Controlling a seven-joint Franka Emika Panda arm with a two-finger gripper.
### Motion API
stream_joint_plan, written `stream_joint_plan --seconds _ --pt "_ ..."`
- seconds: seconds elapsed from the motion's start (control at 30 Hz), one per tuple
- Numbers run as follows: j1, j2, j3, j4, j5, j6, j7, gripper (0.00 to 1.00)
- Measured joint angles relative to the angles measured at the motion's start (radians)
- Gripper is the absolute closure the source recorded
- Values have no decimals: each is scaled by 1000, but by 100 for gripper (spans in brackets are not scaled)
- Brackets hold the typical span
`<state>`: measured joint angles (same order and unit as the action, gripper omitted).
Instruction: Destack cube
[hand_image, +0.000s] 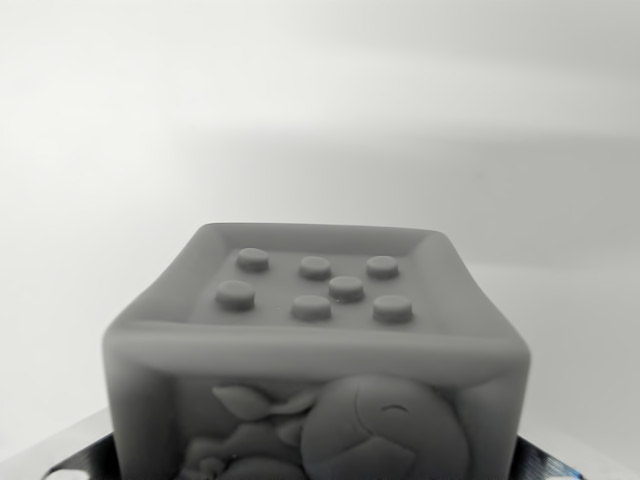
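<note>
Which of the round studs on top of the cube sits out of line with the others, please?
The seventh stud on the cube. The other six form two rows of three; this one sits between the rows, right of centre.

You see a pale, blurred surface (320, 110) with a soft grey shadow band across it. It lies above and beyond a dark glossy strip (72, 464), which shows at both bottom corners. You cannot tell what that strip is.

— Anything in the way?
— Only the cube (315, 350), filling the lower middle of the wrist view.
— And around?
— Open on both sides, above and behind; bare pale surface (320, 120), nothing else standing.
</note>
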<state>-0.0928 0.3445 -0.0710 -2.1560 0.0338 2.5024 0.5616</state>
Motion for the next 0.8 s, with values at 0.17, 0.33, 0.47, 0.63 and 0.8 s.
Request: stream_joint_plan --seconds 0.17,0.33,0.47,0.63,0.8 --pt "-13 17 -1 25 2 -8 0 100" --pt "-25 36 -4 50 6 -15 0 100" --pt "-33 48 -5 69 8 -22 0 100" --pt "-44 65 -8 94 11 -30 0 100" --pt "-52 81 -11 117 14 -36 1 100"
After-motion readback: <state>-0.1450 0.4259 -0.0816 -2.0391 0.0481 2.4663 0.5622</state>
